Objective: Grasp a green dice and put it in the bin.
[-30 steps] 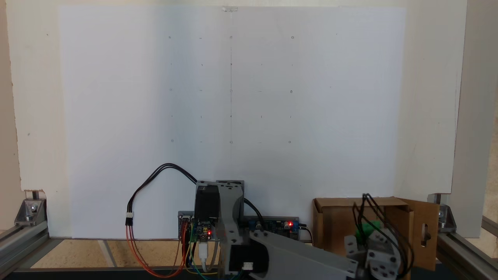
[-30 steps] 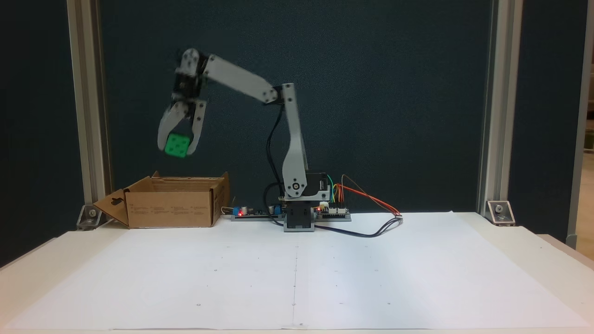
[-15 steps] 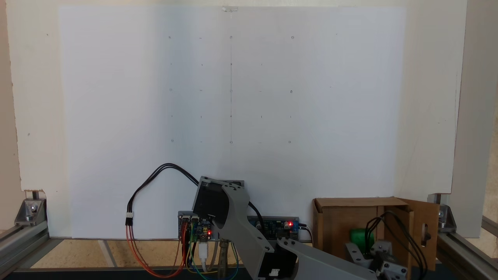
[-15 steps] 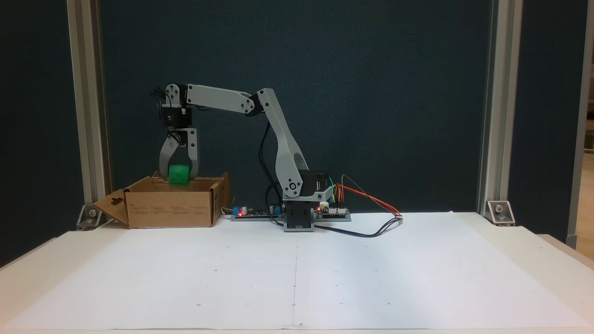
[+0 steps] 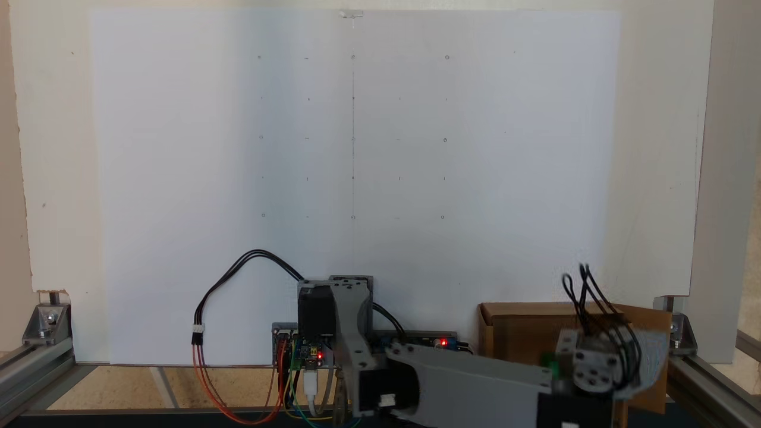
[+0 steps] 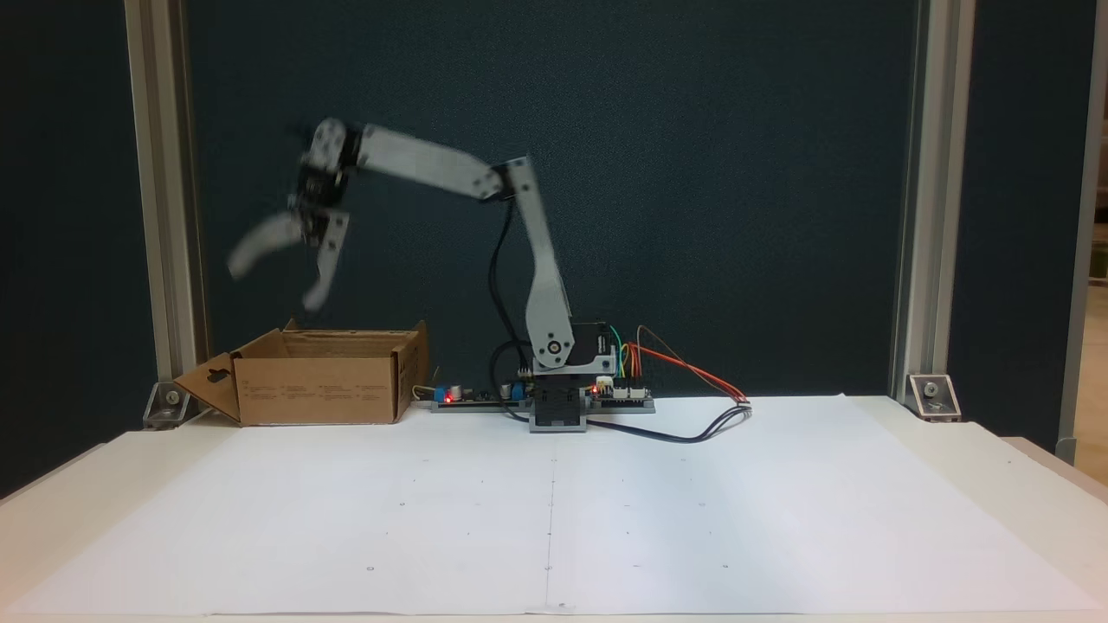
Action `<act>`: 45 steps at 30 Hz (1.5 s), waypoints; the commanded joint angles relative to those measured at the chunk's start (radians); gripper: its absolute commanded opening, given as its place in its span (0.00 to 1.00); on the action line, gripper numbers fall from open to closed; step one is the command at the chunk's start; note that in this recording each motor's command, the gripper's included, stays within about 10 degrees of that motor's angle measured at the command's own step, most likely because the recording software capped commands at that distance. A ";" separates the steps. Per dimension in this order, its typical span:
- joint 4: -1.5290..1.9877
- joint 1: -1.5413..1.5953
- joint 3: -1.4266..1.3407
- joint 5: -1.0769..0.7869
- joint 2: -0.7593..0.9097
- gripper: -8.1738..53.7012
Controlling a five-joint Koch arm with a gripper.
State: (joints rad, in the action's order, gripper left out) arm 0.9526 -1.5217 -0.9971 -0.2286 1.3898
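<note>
White paper covers the table (image 6: 995, 459), and a dark panel stands behind it in the fixed view from the front. The green dice (image 5: 548, 360) now shows as a small green spot beside the wrist in the fixed view from above, low inside the bin (image 6: 320, 381); from the front it is hidden behind the cardboard wall. Half a second ago the cube sat between the jaws at the rim of the box, and one second ago it hung higher in the air, so it has been let go and has dropped in. The gripper (image 6: 273, 281) has risen above the left part of the bin, its jaws are spread wide apart with nothing between them, and it is blurred by motion. The bin stands at the far left of the table in the front view, its flap with the slot cutout (image 6: 208, 387) folded outward. To the right of it are the arm's base (image 6: 563, 407) and the circuit boards (image 6: 467, 396) with red lights, and coloured wires (image 6: 684, 381) run over the paper. I judge that the placing is done and that only the retreat of the arm remains.
</note>
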 commanded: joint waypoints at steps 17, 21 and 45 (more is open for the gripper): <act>-0.369 1.255 -0.414 0.164 0.454 0.85; -0.561 1.381 -0.750 0.164 0.607 0.85; -1.638 1.404 -1.802 0.141 0.980 0.84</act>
State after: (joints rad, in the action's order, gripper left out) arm -0.5614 -0.1074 -2.8179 -0.1089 2.2565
